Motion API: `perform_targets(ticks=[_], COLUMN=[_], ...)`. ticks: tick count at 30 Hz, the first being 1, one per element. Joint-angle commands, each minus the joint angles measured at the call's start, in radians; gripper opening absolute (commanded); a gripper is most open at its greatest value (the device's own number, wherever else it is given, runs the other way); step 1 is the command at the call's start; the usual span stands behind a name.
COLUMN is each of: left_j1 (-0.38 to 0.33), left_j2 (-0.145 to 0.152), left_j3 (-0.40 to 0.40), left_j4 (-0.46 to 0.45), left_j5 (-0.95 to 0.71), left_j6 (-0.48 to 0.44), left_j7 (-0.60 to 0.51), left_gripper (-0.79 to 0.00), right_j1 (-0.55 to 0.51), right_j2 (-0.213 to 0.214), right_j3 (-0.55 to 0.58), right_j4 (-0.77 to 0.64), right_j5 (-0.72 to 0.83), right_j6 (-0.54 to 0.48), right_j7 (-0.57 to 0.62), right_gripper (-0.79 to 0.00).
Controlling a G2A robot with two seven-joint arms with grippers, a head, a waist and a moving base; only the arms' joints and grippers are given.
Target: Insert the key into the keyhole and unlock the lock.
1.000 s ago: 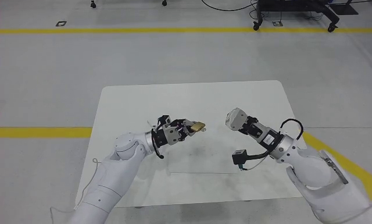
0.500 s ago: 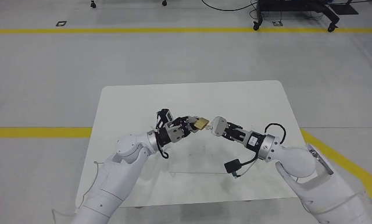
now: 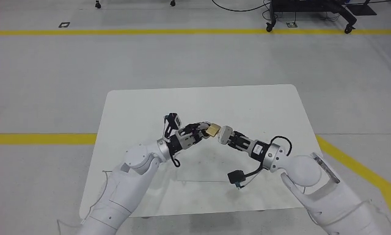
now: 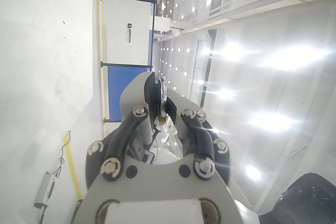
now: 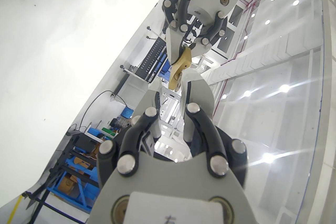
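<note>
Left hand point(image 3: 204, 128) clamps the lock point(image 5: 179, 68), lower end meeting the right hand point(image 5: 172, 86), whose grip is unclear.

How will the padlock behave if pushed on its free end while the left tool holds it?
The padlock looks like solid brass: probably rigid and heavy for its size. The left tool clamps only one end, with the body jutting past it, so an off-axis push may pivot it. Smooth metal could also slip in that grip.
</note>
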Motion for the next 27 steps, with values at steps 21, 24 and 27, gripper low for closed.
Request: perform_targets(ticks=[21,24,27], left_j1=[0.027,0.025,0.024], left_j2=[0.002,0.001,0.001], left_j3=[-0.02,-0.019,-0.017], left_j4=[-0.015,-0.012,-0.01], left_j5=[0.013,0.013,0.016], left_j6=[-0.072,-0.075,-0.081], left_j7=[0.006,0.006,0.004], left_gripper=[-0.785,-0.785,-0.785], right_j1=[-0.009,-0.018,-0.023], right_j2=[-0.033,-0.034,-0.035], right_j3=[-0.003,0.004,0.008], right_j4=[0.039,0.036,0.036], right_j5=[0.133,0.136,0.138], right_j6=[0.011,0.016,0.016], right_j7=[0.05,0.045,0.04], right_gripper=[-0.785,-0.736,-0.757])
